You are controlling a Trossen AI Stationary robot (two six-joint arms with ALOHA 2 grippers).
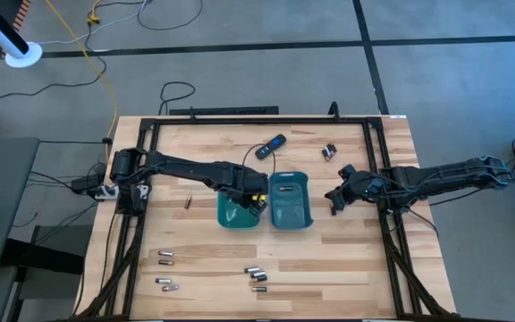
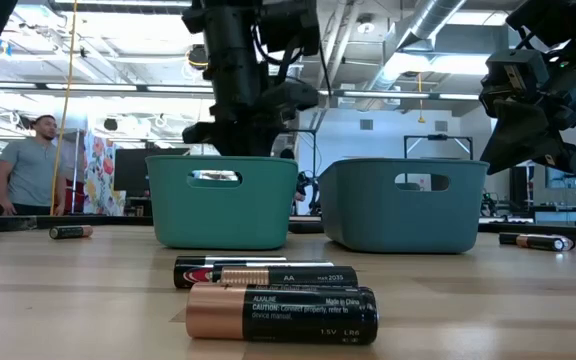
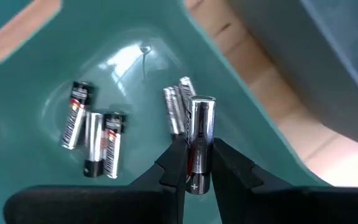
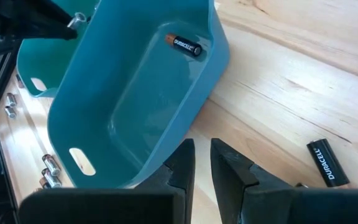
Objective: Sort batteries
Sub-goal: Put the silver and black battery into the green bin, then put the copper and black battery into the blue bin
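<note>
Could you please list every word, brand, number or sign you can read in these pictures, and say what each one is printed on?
"DURACELL": battery in the right tray.
"DURACELL": loose battery on the table.
"ALKALINE", "CAUTION", "Made in China", "1.5V", "LR6": nearest battery, low view.
"AA": battery behind it; remaining print too small.
"+": silver battery in the left pincer.
Labels on the batteries in the left tray: blurred, unreadable.

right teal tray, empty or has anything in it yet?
Not empty. The right wrist view shows one dark, coppery-ended battery lying on the floor of the right teal plastic tray; nothing else is visible inside.
</note>
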